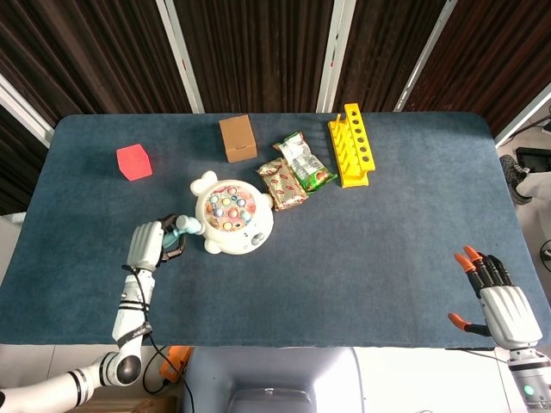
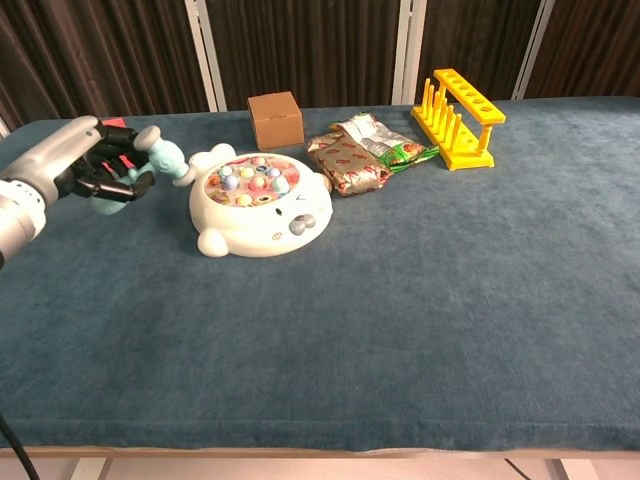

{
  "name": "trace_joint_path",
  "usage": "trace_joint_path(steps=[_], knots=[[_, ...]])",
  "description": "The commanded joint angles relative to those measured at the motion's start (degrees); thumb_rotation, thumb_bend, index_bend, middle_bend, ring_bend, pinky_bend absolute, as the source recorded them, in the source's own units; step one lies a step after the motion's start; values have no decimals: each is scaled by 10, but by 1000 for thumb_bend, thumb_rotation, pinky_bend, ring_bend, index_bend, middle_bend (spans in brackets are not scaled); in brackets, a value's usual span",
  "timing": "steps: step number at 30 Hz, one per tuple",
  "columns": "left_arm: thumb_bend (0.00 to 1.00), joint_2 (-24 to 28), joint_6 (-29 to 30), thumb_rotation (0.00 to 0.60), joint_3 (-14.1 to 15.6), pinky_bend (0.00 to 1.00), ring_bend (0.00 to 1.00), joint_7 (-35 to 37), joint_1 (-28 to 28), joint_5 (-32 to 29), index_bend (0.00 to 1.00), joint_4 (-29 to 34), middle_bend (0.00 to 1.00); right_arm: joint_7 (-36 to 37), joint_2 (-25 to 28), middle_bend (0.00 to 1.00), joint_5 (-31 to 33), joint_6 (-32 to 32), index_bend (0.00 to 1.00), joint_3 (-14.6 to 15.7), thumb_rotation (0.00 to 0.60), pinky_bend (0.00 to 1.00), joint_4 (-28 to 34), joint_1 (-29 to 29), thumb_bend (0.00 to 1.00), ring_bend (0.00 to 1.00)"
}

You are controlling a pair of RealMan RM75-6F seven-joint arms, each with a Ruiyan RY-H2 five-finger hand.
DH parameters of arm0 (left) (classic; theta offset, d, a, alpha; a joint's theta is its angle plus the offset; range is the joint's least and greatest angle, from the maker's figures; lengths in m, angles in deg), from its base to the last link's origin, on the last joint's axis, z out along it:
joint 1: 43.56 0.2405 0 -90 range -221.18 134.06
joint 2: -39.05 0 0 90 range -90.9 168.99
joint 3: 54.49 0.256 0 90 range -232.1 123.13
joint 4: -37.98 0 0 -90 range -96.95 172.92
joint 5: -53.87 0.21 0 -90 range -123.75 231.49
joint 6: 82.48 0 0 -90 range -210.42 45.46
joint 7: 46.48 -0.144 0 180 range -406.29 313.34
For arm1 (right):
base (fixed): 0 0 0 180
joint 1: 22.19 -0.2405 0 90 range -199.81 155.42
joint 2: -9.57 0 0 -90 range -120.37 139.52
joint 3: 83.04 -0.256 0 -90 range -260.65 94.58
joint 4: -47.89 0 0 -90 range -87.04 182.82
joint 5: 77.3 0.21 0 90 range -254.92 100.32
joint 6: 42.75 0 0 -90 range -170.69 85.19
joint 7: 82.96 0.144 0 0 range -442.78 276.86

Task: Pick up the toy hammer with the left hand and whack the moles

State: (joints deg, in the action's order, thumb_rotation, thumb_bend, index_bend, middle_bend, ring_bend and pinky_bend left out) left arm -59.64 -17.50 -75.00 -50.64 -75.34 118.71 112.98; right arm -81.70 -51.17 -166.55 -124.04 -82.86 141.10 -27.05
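My left hand [image 1: 148, 247] [image 2: 78, 167] grips the pale teal toy hammer [image 1: 182, 226] [image 2: 160, 157] and holds it up off the table, its head just left of the mole game. The white round mole game [image 1: 231, 217] [image 2: 258, 203] with several coloured moles on top sits on the blue table [image 1: 362, 249]. My right hand [image 1: 499, 301] rests open at the near right edge in the head view, with nothing in it; the chest view does not show it.
A red cube [image 1: 133, 162] sits at the far left, partly hidden behind my left hand in the chest view. A brown box [image 1: 238, 138] [image 2: 276, 119], two snack packets [image 1: 293, 172] [image 2: 360, 152] and a yellow rack [image 1: 351, 144] [image 2: 462, 105] stand behind the game.
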Motion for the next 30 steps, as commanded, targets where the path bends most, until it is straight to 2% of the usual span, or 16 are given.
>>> trace_joint_path(steps=[1, 5, 11, 20, 30], knots=[[827, 14, -43, 600, -51, 1000, 897, -91, -57, -73, 564, 6, 879, 1, 0, 0, 0, 2, 0, 0, 600, 0, 0, -1, 217, 0], [828, 17, -50, 600, -72, 1000, 900, -157, -93, -123, 564, 11, 880, 0, 0, 0, 4, 8, 0, 0, 600, 0, 0, -3, 217, 0], [835, 15, -64, 600, -86, 1000, 907, -219, -135, -196, 565, 11, 885, 0, 2, 0, 11, 14, 0, -2, 600, 0, 1, -5, 217, 0], [835, -6, -78, 600, -67, 1000, 908, -274, -177, -268, 565, -35, 885, 10, 7, 0, 14, 12, 0, -3, 600, 0, 1, -3, 217, 0], [833, -23, -89, 600, -52, 1000, 908, -283, -198, -299, 566, -73, 885, 14, 8, 0, 13, 12, 0, -2, 600, 0, -1, -3, 218, 0]])
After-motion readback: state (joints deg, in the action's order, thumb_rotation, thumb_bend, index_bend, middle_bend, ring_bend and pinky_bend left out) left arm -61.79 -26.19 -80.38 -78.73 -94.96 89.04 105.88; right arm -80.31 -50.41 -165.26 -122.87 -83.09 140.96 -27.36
